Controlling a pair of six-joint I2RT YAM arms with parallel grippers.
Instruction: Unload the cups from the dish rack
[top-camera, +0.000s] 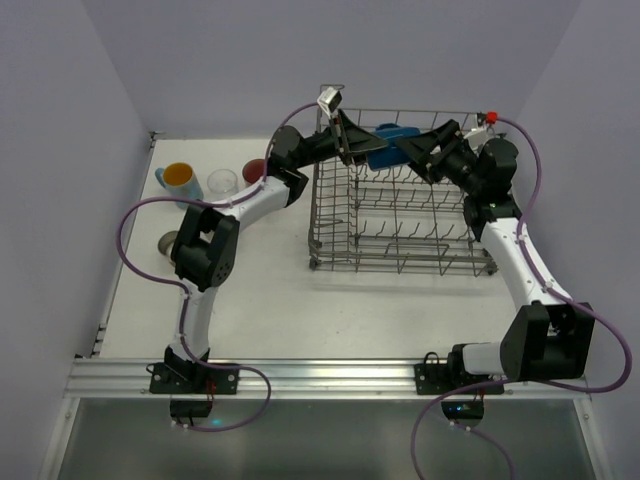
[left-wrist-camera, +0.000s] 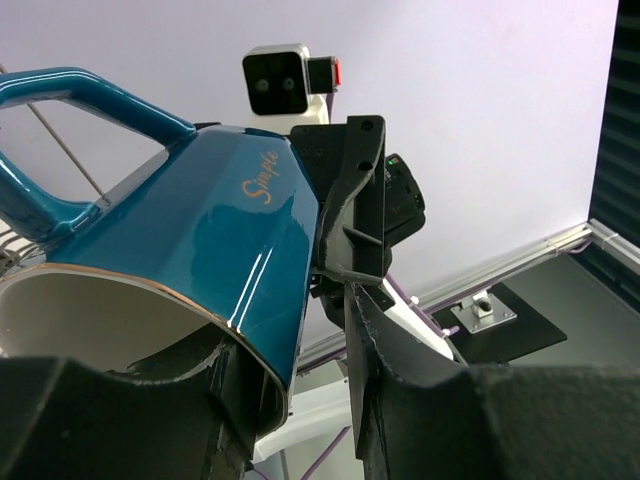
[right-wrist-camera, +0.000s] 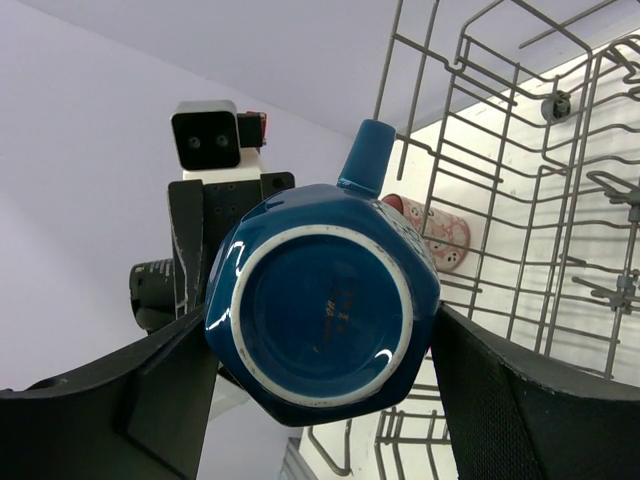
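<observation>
The dark blue mug (top-camera: 390, 138) hangs on its side above the far end of the grey wire dish rack (top-camera: 400, 262), between my two grippers. My right gripper (top-camera: 412, 152) is shut on it: in the right wrist view both fingers press the sides of the mug (right-wrist-camera: 322, 310) near its base, with the gripper (right-wrist-camera: 320, 345) centred on it. My left gripper (top-camera: 356, 146) is open at the mug's mouth. In the left wrist view the gripper (left-wrist-camera: 300, 345) has one finger inside the rim of the mug (left-wrist-camera: 200, 230) and the other finger (left-wrist-camera: 385, 340) outside, apart from the wall.
Left of the rack on the white table stand a light blue mug with orange inside (top-camera: 178, 180), a clear glass (top-camera: 222, 183), a pink-red tumbler (top-camera: 255, 170) and a beige cup (top-camera: 170, 242). The tumbler also shows through the rack wires in the right wrist view (right-wrist-camera: 440, 235).
</observation>
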